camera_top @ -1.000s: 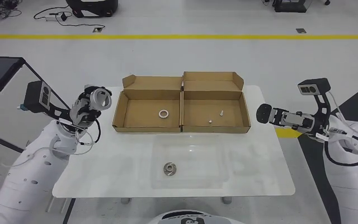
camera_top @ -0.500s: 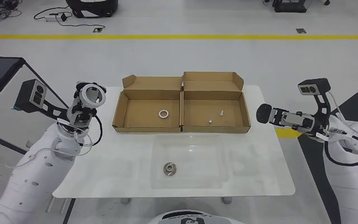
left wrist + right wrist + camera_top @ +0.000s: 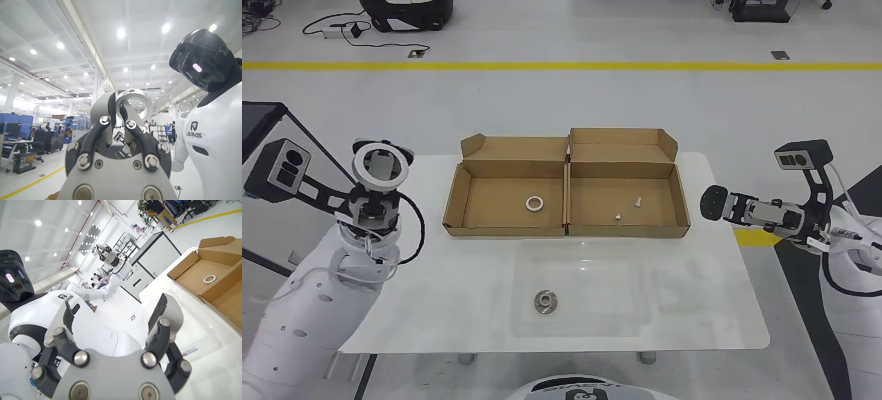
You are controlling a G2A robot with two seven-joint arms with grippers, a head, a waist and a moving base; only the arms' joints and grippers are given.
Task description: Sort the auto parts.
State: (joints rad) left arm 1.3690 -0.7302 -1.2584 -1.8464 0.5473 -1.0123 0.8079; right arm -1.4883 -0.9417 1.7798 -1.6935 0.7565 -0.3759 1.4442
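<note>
From above, three of five parts look sorted: one white ring (image 3: pixel 534 204) in the left box (image 3: pixel 454 200), two small pieces (image 3: pixel 639 199) in the right box (image 3: pixel 678 200), and one washer (image 3: pixel 545 300) waiting in the tray (image 3: pixel 627 320); in the left wrist view the left gripper (image 3: pixel 118 106) clamps one metal ring (image 3: pixel 132 92) aloft; in the right wrist view the right gripper (image 3: pixel 115 301) gapes empty.

Silver ring (image 3: pixel 135 92) pinched in left claw (image 3: pixel 118 106); white ring (image 3: pixel 534 203) lies in box (image 3: pixel 456 190).
</note>
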